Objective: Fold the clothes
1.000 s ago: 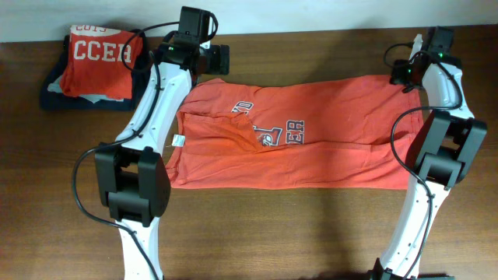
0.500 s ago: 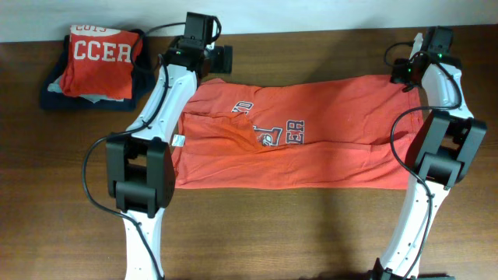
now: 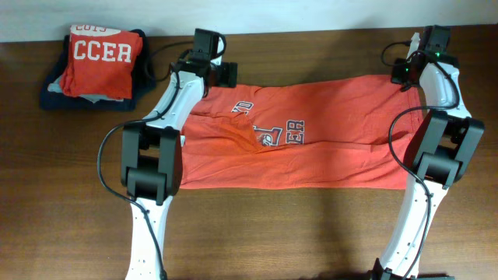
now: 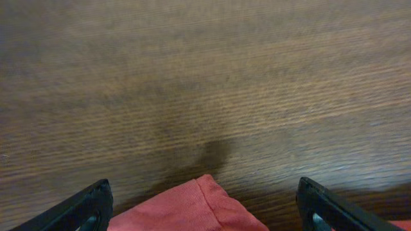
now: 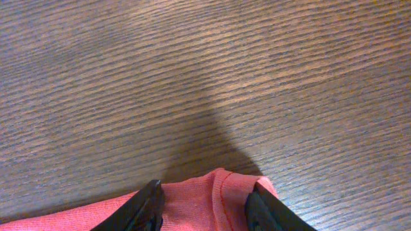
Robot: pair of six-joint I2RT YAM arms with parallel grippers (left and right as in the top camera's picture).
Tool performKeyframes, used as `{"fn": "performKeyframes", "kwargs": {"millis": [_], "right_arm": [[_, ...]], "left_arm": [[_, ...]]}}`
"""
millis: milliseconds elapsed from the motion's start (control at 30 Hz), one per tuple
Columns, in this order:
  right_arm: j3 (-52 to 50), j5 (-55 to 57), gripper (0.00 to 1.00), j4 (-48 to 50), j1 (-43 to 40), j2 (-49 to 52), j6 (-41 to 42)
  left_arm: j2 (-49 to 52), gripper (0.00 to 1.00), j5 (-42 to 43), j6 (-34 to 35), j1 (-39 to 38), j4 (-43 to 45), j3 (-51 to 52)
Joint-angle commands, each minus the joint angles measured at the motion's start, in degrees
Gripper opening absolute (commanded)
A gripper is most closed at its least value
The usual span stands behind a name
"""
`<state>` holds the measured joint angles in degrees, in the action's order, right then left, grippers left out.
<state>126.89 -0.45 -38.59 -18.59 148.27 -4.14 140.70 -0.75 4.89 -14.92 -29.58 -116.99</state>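
Orange-red T-shirt (image 3: 334, 148): spread flat at mid-bench as one long band, running left to right, collar end to the left, hem end to the right; navy-and-white chest print (image 3: 274, 131) face up near the middle, partly creased over, letters "CER" legible. Bench (image 3: 272, 233): dark wood grain, bare along the near side. Left gripper (image 4: 203, 186): at the far left corner of the T-shirt, wide open, nothing held; a corner of the cloth lying on the bench between the two black fingers (image 4: 87, 206), well clear of both in the left wrist view. Right gripper (image 5: 205, 189): at the far right corner of the T-shirt, partly open, one finger (image 5: 144, 208) on each side of the stitched corner, both against the cloth there; no telling from the right wrist view whether the cloth is pinched yet. Folded red shirt (image 3: 101, 58): far left corner of the bench, white letters "CCER" uppermost, well apart from the T-shirt. Folded dark navy garment (image 3: 54, 97): directly under the folded red shirt, edges showing on the left and near sides.
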Motion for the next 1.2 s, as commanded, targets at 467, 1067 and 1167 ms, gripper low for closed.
{"fn": "performKeyframes", "kwargs": {"millis": [467,1067,1167], "right_arm": [[-0.3,1.2,0.46,-1.5,0.4,3.2,-0.1],[3.7,1.1,0.04,-4.1,0.6,0.5,-0.1],[5.4,1.1,0.04,-7.2,0.6,0.4,-0.1]], "left_arm": [[2.4,0.33,1.0,-1.1,0.4,-2.4,-0.1],[1.1,0.01,-0.5,-1.1,0.4,-16.9,-15.9],[1.1,0.01,-0.5,-1.1,0.4,-20.4,-18.5]]}}
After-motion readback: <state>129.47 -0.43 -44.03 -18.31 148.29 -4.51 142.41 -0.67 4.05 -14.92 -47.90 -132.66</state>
